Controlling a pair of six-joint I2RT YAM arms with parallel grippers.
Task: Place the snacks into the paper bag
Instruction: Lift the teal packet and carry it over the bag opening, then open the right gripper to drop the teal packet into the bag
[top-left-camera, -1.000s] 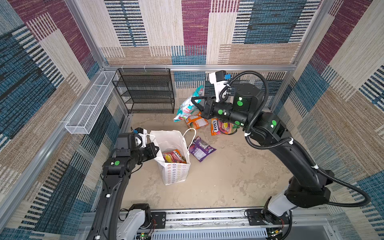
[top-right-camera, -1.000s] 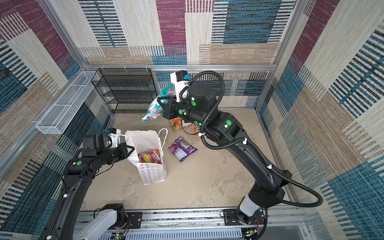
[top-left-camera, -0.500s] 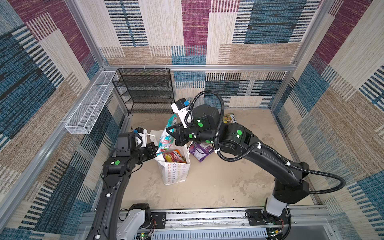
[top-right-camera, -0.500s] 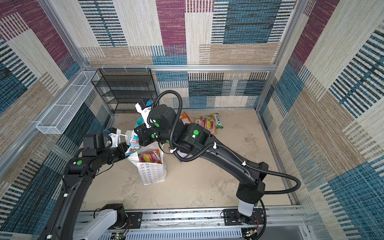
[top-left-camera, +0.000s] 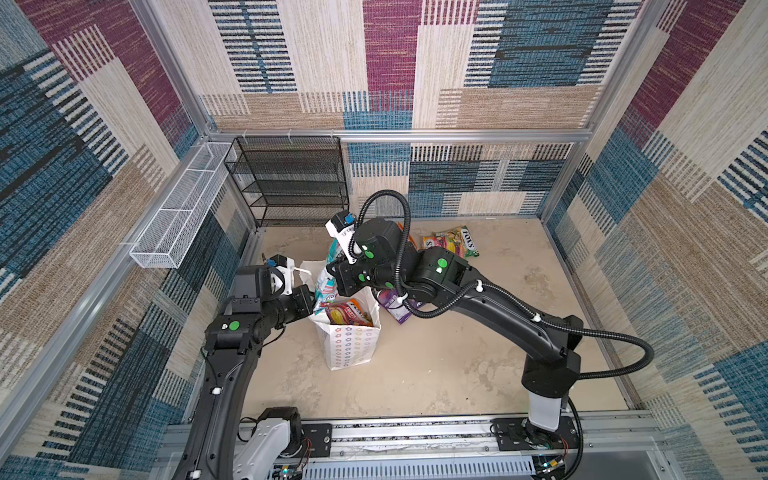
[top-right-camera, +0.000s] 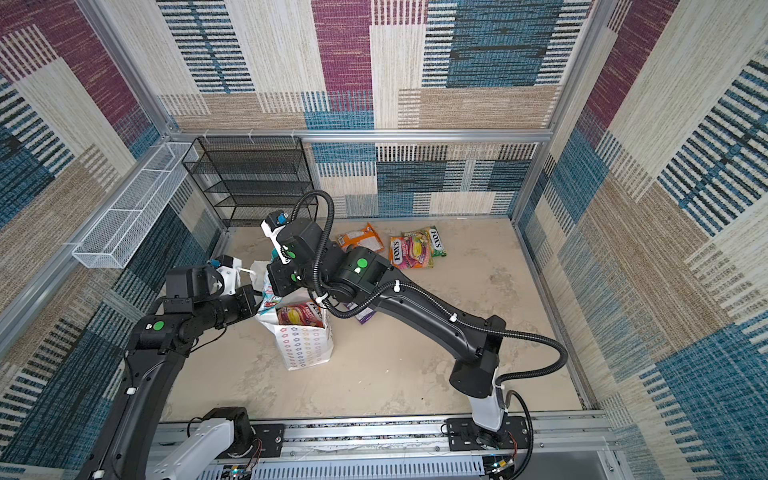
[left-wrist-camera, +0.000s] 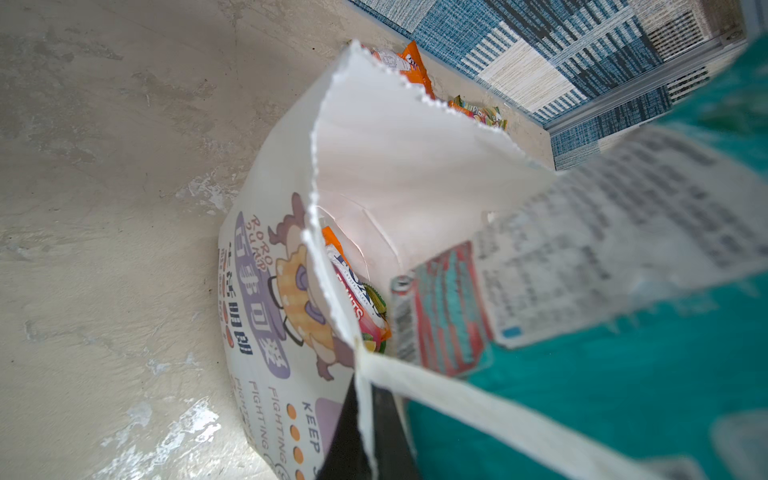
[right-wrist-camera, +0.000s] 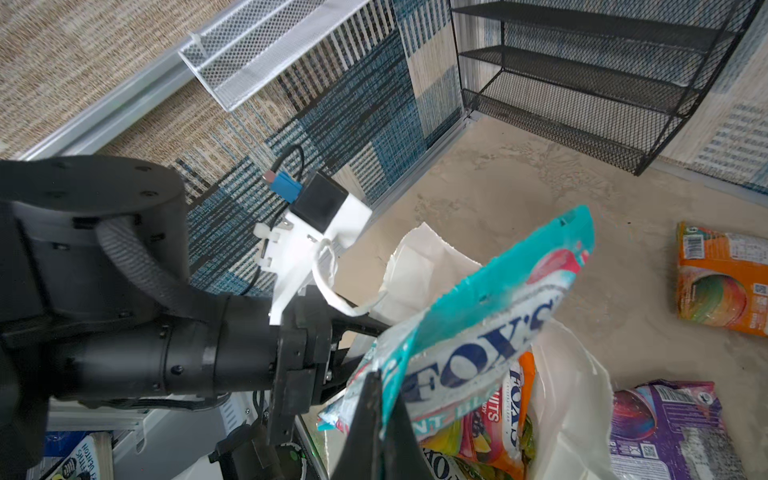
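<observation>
My right fingers (right-wrist-camera: 368, 424), clamped on the teal packet (right-wrist-camera: 490, 307), have swung it across to the bag (top-left-camera: 353, 345) mouth. My left fingers (left-wrist-camera: 345, 440) pinch its rim open. Release should come next.

The bag (top-left-camera: 351, 345) is white with coloured stars. Teal packet (right-wrist-camera: 478, 328), orange packet (right-wrist-camera: 723, 286), purple packet (right-wrist-camera: 673, 428); black rack (top-left-camera: 291, 183).

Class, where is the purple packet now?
In a top view the purple packet lies on the floor, right of the paper bag, under the right arm.
</observation>
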